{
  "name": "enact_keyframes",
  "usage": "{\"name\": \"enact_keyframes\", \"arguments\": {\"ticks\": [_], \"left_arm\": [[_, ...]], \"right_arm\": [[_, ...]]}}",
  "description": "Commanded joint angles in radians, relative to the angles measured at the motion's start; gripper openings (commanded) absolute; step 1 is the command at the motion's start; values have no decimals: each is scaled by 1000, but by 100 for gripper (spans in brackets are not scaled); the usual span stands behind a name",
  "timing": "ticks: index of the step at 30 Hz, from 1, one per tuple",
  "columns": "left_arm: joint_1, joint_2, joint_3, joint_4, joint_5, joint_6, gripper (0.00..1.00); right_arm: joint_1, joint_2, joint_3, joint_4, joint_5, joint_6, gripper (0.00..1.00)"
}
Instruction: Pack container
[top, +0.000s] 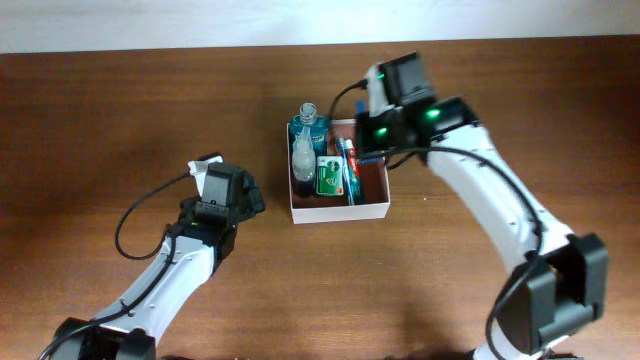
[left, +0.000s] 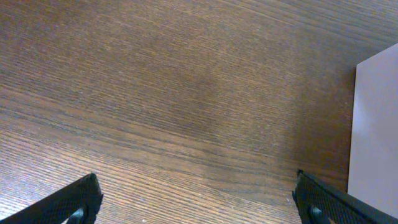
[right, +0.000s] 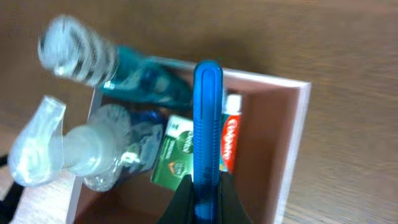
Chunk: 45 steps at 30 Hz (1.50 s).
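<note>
The container (top: 340, 211) is a square white-walled box with a reddish-brown inside, at the table's middle. It holds a teal bottle (top: 307, 124), a clear pump bottle (top: 303, 160), a green packet (top: 328, 176) and a red-and-white toothpaste tube (top: 349, 160). My right gripper (right: 204, 193) is shut on a blue toothbrush case (right: 207, 118) and holds it over the container's inside (right: 261, 143), above the toothpaste tube (right: 229, 140). My left gripper (left: 196, 202) is open and empty over bare wood, left of the container's white wall (left: 376, 124).
The table (top: 120, 120) is dark brown wood. The left arm (top: 215, 205) rests left of the container, the right arm (top: 480, 180) reaches in from the right.
</note>
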Motion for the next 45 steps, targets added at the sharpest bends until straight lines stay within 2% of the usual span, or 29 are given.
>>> {"name": "enact_keyframes", "arguments": {"ticks": [1, 3, 4, 6, 8, 10, 18, 23, 29, 30, 32, 36, 38, 39, 45], "left_arm": [[3, 3, 3, 0, -14, 20, 99], [3, 3, 3, 0, -14, 20, 99], [3, 3, 3, 0, -14, 20, 99], [3, 3, 3, 0, -14, 20, 99], [3, 3, 3, 0, -14, 20, 99], [3, 3, 3, 0, -14, 20, 99], [3, 3, 3, 0, -14, 20, 99], [3, 3, 3, 0, -14, 20, 99], [3, 4, 3, 0, -14, 20, 99], [3, 3, 3, 0, -14, 20, 99], [3, 3, 3, 0, -14, 20, 99], [3, 3, 3, 0, -14, 20, 99], [3, 3, 3, 0, -14, 20, 99], [3, 3, 3, 0, -14, 20, 99], [3, 3, 3, 0, -14, 20, 99]], "right_arm": [[50, 29, -12, 10, 99, 8, 4], [64, 32, -12, 16, 104, 8, 5], [64, 32, -12, 16, 104, 8, 12], [63, 32, -12, 16, 104, 8, 19], [61, 32, -12, 16, 104, 8, 20], [62, 32, -12, 16, 104, 8, 29], [26, -5, -12, -18, 111, 8, 53], [-54, -117, -12, -111, 111, 7, 58], [-87, -362, -16, -175, 169, 3, 59], [-67, -467, -34, -174, 210, 4, 61], [-39, -573, -67, -166, 256, 4, 69], [25, -826, -204, -127, 351, 8, 78], [37, -965, -298, -109, 378, 13, 88], [37, -1031, -343, -104, 386, 16, 98], [37, -1390, -560, -82, 422, 3, 99]]}}
